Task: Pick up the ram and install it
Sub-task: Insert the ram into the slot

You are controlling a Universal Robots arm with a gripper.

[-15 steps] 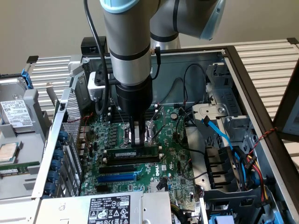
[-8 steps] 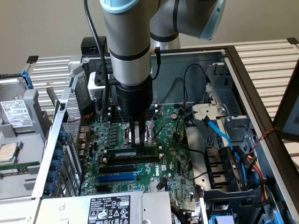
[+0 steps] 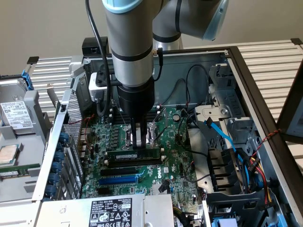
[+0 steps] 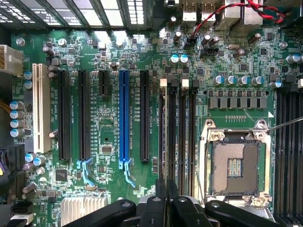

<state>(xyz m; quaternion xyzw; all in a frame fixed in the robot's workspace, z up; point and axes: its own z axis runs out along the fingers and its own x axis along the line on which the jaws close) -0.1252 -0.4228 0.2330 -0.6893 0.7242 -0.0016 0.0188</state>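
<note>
The ram (image 3: 124, 155), a green stick with black chips and a white label, stands on its long edge along a black memory slot (image 3: 134, 162) on the green motherboard (image 3: 177, 156). My gripper (image 3: 138, 143) comes straight down on the stick's top edge, its fingers pinched shut on it near the middle. In the wrist view the gripper (image 4: 165, 191) holds the ram (image 4: 165, 156), seen edge-on as a thin dark strip in line with the row of black memory slots (image 4: 182, 127). I cannot tell whether the stick is seated in the slot.
An empty CPU socket (image 4: 235, 165) lies beside the memory slots, and a blue slot (image 4: 124, 113) and black expansion slots on the other side. Blue and black cables (image 3: 222, 135) and a drive cage (image 3: 227, 118) crowd the exterior view's right. The case wall (image 3: 71, 123) rises on its left.
</note>
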